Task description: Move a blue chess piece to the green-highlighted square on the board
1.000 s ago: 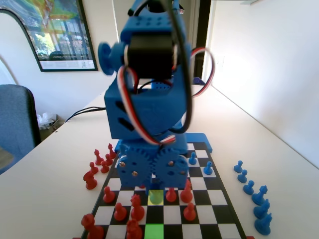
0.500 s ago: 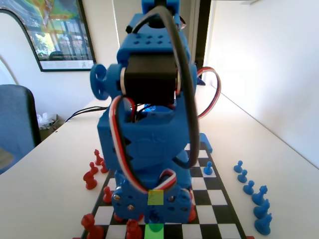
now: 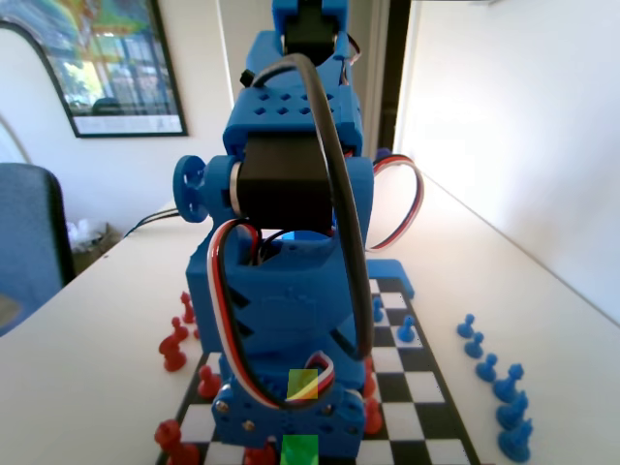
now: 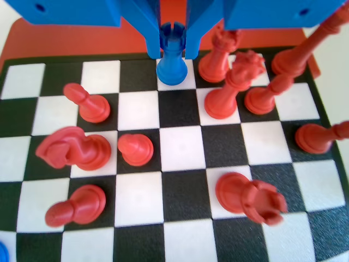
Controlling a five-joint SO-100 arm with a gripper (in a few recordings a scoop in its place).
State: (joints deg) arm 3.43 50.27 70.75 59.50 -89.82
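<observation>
We see the blue arm (image 3: 286, 291) looming over the board (image 3: 407, 387), covering most of it, with the green square (image 3: 300, 450) just below it.

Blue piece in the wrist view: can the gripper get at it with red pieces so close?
Likely yes. The gripper has its jaws against both sides of the blue piece at its notched head; the nearest red piece stands outside the right jaw, not between them.

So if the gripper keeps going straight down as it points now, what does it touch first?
Probably the board: the gripper has its fingers around a blue chess piece, whose base looks on or just above a white square.
</observation>
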